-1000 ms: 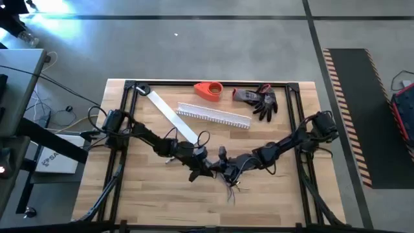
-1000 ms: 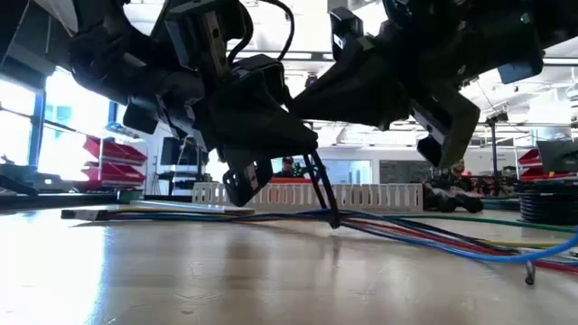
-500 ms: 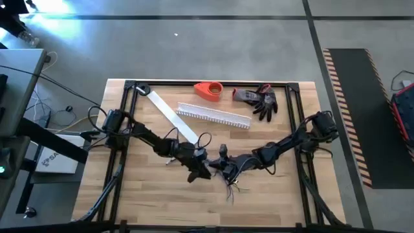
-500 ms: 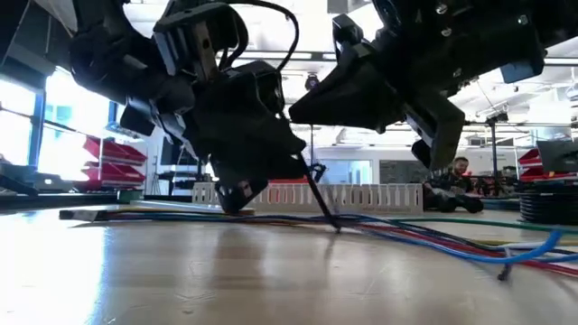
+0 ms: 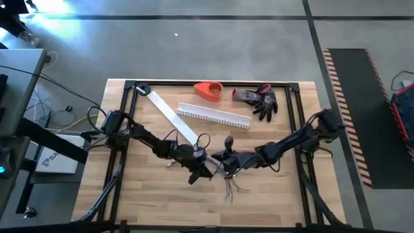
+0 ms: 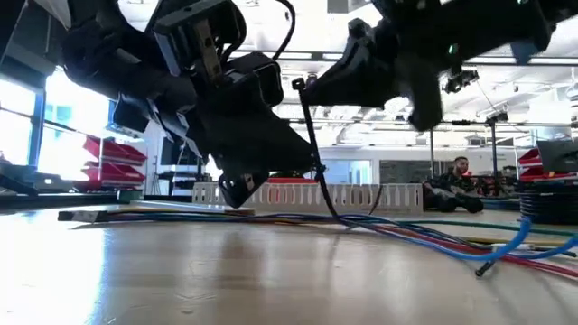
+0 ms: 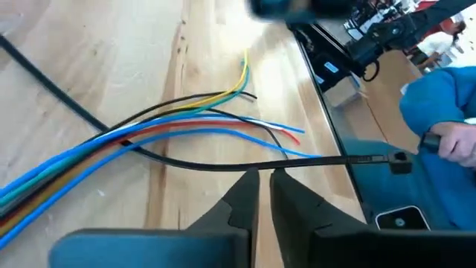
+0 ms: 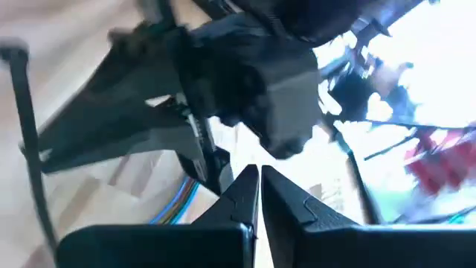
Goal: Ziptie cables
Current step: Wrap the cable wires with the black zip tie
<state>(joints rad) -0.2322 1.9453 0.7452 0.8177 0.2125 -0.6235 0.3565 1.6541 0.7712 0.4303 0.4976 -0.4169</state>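
no readable text, labels, brands or numbers except the lettering on the white box at the left

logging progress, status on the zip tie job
Left hand shut on zip tie. Right hand shut, close beside it mid-table. Tie looped under cables, not cinched. Nothing in the way.

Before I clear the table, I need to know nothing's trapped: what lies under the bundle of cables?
The black zip tie passes beneath the cables, resting on the bare wooden table. Under the two grippers, the bundle is covered from above, so anything there stays unseen.
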